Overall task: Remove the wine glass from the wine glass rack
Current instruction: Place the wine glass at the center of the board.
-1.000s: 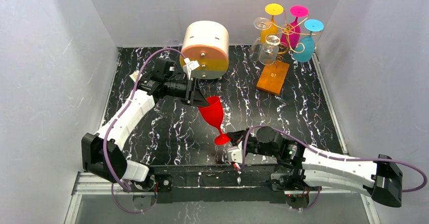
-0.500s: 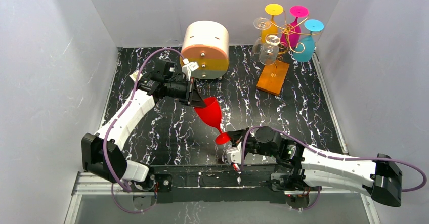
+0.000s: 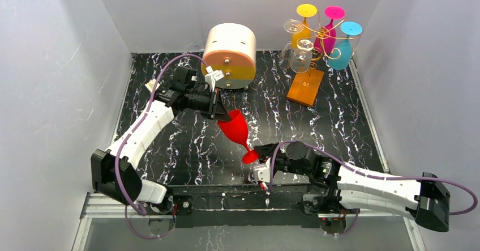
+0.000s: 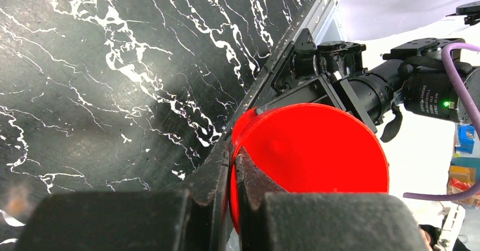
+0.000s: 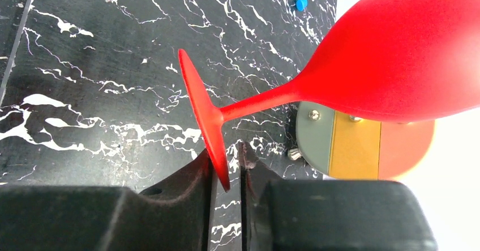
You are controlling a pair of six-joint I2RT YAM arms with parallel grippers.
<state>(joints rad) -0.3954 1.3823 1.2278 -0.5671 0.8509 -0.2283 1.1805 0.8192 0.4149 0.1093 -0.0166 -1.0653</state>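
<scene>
Red wine glass (image 3: 235,127) is pinched at its rim by the left gripper (image 4: 232,159) (bowl tilted); its foot is flanked by the slightly parted fingers of the right gripper (image 5: 226,161).

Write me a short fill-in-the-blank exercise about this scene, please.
The left gripper pinches the rim of the ____ wine glass.
The right gripper has its jaws around that glass's foot, at the end of its thin ____.
On the wine glass rack hang clear, yellow, pink and ____ glasses.
In the top view, the round drawer box stands ____ of the rack.
Missing words: red; stem; blue; left.
</scene>
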